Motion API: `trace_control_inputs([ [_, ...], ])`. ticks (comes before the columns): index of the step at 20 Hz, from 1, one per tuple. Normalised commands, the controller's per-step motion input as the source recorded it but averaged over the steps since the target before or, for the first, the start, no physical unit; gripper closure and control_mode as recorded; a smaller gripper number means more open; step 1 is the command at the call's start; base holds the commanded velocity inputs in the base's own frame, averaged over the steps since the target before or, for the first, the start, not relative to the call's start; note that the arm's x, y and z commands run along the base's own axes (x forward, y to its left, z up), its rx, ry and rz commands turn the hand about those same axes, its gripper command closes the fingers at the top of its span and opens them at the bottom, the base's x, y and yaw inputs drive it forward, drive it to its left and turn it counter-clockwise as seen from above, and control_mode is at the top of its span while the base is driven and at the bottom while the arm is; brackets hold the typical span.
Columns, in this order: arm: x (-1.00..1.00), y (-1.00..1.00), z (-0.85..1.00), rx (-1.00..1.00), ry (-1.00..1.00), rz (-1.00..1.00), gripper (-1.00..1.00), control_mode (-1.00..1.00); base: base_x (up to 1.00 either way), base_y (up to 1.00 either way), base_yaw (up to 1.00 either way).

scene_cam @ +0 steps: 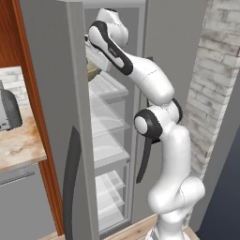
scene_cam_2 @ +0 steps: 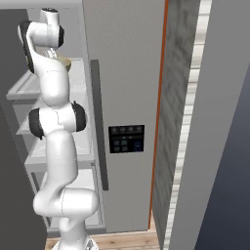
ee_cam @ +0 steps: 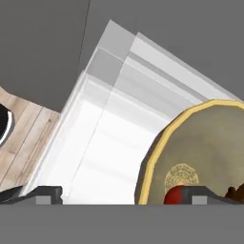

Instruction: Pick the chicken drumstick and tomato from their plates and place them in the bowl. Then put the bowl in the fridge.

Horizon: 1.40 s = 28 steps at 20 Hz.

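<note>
Left base view, arm: one white robot arm with dark joints rises from the lower right and reaches up and left into the open tall grey metallic fridge (scene_cam: 56, 93).
Left base view, bowl: one small sliver of the round olive-tan bowl (scene_cam: 92, 72) shows on an upper clear glass shelf (scene_cam: 110, 86), just under the arm's far end; the hand itself is hidden behind the arm.
Left base view, shelves: at least four glass shelves are stacked inside the fridge.
Left base view, handle: one long dark curved door handle (scene_cam: 71, 183) runs down the open door.
Left base view, counter: one marble-topped counter (scene_cam: 18, 143) stands left of the fridge, with a grey appliance (scene_cam: 8, 110) on it.

Right base view, arm: the same arm rises from the lower left, its top bent over the upper shelf.
Right base view, bowl: one edge of the bowl (scene_cam_2: 65, 63) peeks out right beside the arm's upper link, on the top shelf.
Right base view, door: one closed grey door with a dark control panel (scene_cam_2: 126, 138).

Hand view, pincer: the gripper (ee_cam: 124, 196) stands released, its two dark finger tips far apart and grasping nothing.
Hand view, bowl: the bowl (ee_cam: 200, 143) sits on the glass shelf at lower right; its rim lies between the two tips, and the right tip hangs over its inside.
Hand view, tomato: one small shiny red tomato (ee_cam: 172, 196) lies in the bowl, just beside the right tip.
Hand view, drumstick: one dark reddish-brown chicken drumstick (ee_cam: 234, 192) shows partly at the right edge, inside the bowl.
</note>
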Motion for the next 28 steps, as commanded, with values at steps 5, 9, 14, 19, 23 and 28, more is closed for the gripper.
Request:
trace_control_inputs([
  [5,-0.74,-0.2,-0.44,0.03,-0.33,-0.08,-1.0,-1.0,0.0,0.0,0.0],
  [9,-0.78,-0.35,-0.73,0.04,-0.32,-0.08,-1.0,-1.0,0.0,0.0,0.0],
  [14,-0.75,-0.36,-0.2,0.2,-0.22,-0.05,-1.0,-1.0,0.0,0.0,0.0],
  [19,-0.68,-0.35,0.09,0.21,-0.07,-0.04,-1.0,-1.0,0.0,0.0,0.0],
  [23,-0.67,-0.28,0.24,0.15,-0.01,0.0,-1.0,-1.0,0.0,0.0,0.0],
  [28,-0.72,-0.28,0.26,0.09,0.0,0.0,-1.0,-1.0,0.0,0.0,0.0],
])
